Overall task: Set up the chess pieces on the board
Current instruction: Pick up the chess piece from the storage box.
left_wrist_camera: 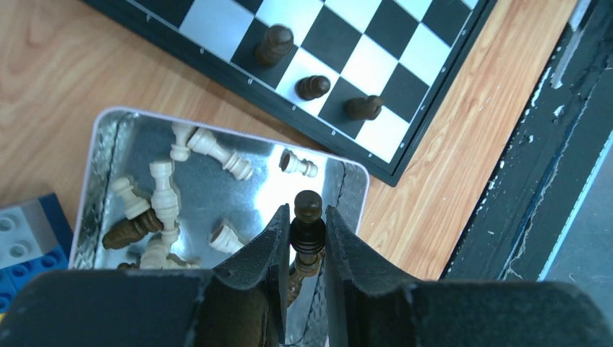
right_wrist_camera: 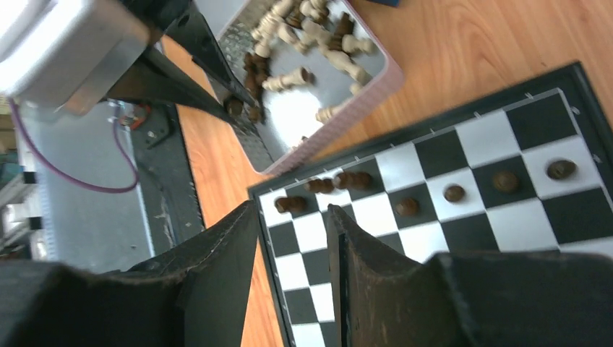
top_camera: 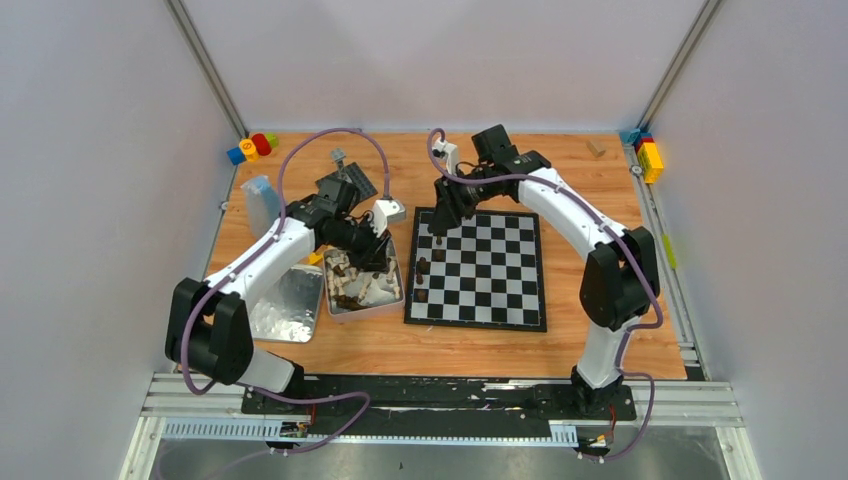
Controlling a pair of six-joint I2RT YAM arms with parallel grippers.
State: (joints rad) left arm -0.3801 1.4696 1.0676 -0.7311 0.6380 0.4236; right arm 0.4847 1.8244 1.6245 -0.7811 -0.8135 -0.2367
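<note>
The board (top_camera: 490, 275) lies right of centre, black and silvery checks, with several dark brown chess pieces (top_camera: 422, 278) standing along its left edge. My left gripper (left_wrist_camera: 307, 225) is shut on a dark brown piece (left_wrist_camera: 309, 205), held upright over the far right corner of the shiny tin (left_wrist_camera: 108, 134). Cream and brown pieces (left_wrist_camera: 165, 195) lie loose in that tin. My right gripper (right_wrist_camera: 293, 217) hangs open over the board's edge (right_wrist_camera: 269, 238), nothing between its fingers. Dark pieces (right_wrist_camera: 454, 193) stand in a row beyond it. In the top view it sits at the board's far left corner (top_camera: 440, 222).
The tin's lid (top_camera: 285, 305) lies left of the tin (top_camera: 400, 300). A grey studded baseplate (top_camera: 352, 180) and a pale blue container (top_camera: 262, 200) sit behind. Coloured bricks are at the back left (top_camera: 253, 147) and back right (top_camera: 648, 157). A blue brick (left_wrist_camera: 25, 249) touches the tin.
</note>
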